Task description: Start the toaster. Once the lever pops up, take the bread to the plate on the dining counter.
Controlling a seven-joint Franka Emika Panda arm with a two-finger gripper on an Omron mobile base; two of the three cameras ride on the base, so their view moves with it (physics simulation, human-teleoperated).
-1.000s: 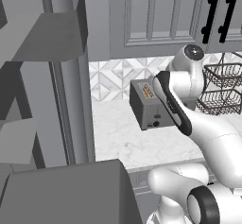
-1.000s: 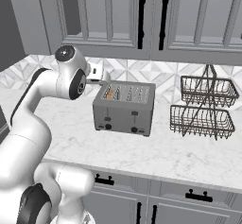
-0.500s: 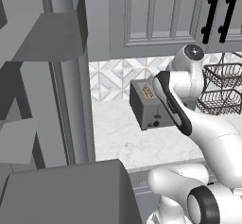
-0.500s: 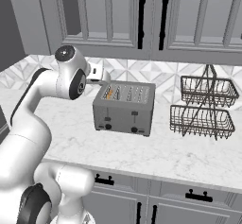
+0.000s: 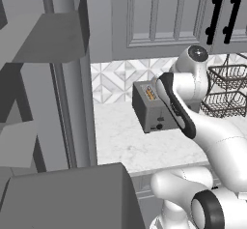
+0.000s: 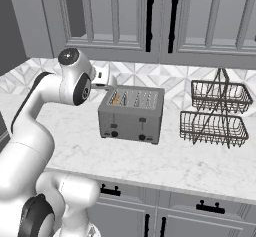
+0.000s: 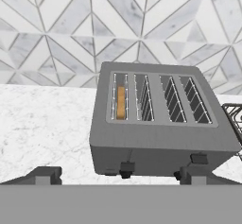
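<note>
Nothing moved; bread [image 7: 121,102] mostly slot-hidden

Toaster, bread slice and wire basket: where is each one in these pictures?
toaster [image 6: 131,122]: right base view, front face.
bread [image 7: 121,101]: hand view, top edge in leftmost slot.
wire basket [image 6: 214,128]: right base view, lower tier's front mesh.

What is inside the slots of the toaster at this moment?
One slice of bread stands in the end slot of the toaster; the other slots look empty. The toaster's walls cover the lower part of the slice.
</note>
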